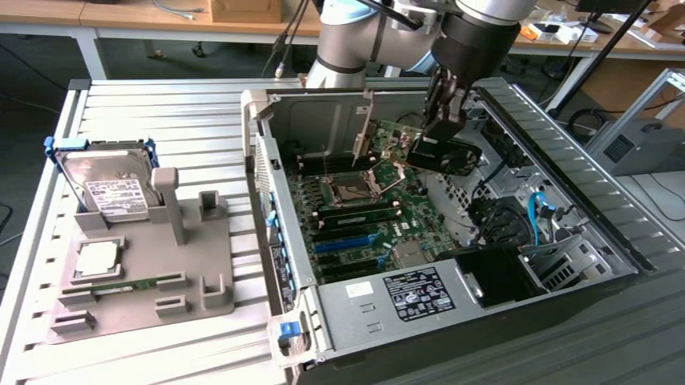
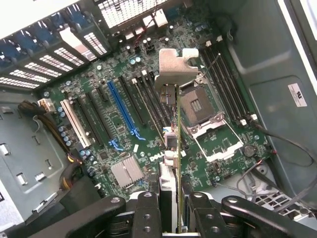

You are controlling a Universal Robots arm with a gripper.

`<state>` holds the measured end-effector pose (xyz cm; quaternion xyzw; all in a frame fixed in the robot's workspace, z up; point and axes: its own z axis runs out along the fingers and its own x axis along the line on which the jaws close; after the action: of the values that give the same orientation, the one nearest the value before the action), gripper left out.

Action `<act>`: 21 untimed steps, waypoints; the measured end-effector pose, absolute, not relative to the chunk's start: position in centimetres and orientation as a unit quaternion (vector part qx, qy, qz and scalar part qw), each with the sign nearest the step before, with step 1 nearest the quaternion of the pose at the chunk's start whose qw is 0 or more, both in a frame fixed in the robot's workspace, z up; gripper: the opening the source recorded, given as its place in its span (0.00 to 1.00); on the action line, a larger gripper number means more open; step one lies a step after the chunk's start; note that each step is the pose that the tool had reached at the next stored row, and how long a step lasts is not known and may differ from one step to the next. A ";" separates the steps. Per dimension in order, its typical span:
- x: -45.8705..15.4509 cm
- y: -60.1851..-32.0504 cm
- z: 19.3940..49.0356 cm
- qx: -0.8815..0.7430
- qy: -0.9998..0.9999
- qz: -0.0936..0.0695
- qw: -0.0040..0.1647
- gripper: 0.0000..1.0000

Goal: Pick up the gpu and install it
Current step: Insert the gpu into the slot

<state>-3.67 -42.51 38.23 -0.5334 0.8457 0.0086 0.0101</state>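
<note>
— Gripper (image 2: 173,210)?
— Clenched on the gpu (image 2: 177,148), which hangs above the motherboard (image 2: 101,151) inside the open case (image 1: 578,176).
— What differs by view?
— Exterior: at the slatted table's (image 1: 160,112) edge on that view's left, a grey plastic tray (image 1: 204,273) holds a shiny hard drive (image 1: 107,188); the case fills the middle and right. Wrist: the gpu edge-on, a thin green board with a bent silver bracket (image 2: 176,67), over long black slots.

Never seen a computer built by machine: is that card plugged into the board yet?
Not plugged in. The gripper holds the card edge-on above the board, clear of its slots.
</note>
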 end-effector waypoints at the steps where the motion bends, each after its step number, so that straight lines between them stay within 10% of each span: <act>1: -3.7 -42.5 38.2 -0.536 0.844 0.009 0.010 0.27; 21: -3.7 -42.5 38.2 -0.589 0.808 0.009 0.010 0.27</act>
<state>-3.67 -42.51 38.21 -0.5894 0.8077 0.0093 0.0095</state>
